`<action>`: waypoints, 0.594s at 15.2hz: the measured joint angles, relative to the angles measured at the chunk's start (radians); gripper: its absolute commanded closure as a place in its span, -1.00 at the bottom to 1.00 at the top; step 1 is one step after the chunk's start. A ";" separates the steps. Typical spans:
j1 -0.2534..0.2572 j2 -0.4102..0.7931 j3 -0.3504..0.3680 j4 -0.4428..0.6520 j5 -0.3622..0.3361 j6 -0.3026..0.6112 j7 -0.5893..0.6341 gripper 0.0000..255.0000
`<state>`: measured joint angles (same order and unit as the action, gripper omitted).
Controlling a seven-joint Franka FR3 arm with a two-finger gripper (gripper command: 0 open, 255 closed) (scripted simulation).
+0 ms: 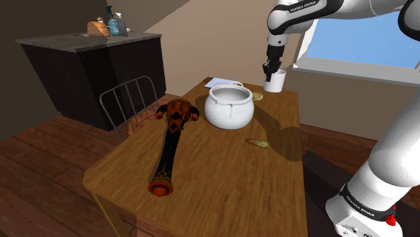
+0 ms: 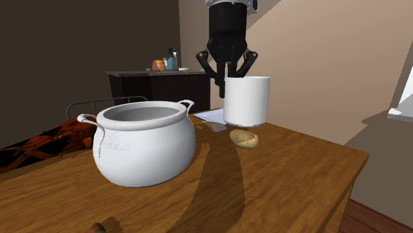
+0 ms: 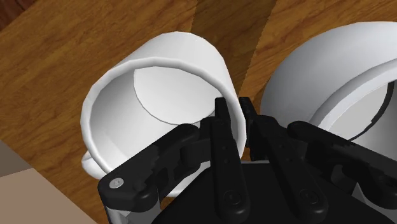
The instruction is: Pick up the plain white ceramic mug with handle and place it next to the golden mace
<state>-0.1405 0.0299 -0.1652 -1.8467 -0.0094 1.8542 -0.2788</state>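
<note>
The white mug (image 1: 274,81) (image 2: 246,99) hangs upright a little above the far end of the wooden table (image 1: 222,182). My gripper (image 1: 269,67) (image 2: 228,73) (image 3: 235,111) is shut on its rim, one finger inside and one outside the mug's wall (image 3: 159,95). The handle peeks out on the mug's far side from the fingers. The mace (image 1: 171,141), dark with orange-red markings, lies lengthwise on the table's near half toward the shoulder view's left, well away from the mug. Part of the mace (image 2: 33,142) shows behind the pot.
A large white two-handled pot (image 1: 229,106) (image 2: 142,142) (image 3: 331,76) stands between mug and mace. Two small tan lumps (image 1: 259,143) (image 2: 243,138) and a sheet of paper (image 1: 219,82) lie on the table. A wire chair (image 1: 131,101) stands beside it, a dark counter (image 1: 87,44) behind.
</note>
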 measured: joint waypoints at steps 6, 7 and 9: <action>0.001 -0.003 0.001 0.079 0.000 -0.082 0.001 1.00; 0.006 -0.013 0.005 0.077 -0.002 -0.090 0.010 1.00; 0.022 -0.057 0.021 0.030 -0.008 -0.088 0.043 1.00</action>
<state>-0.1186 -0.0276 -0.1441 -1.8166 -0.0170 1.7661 -0.2357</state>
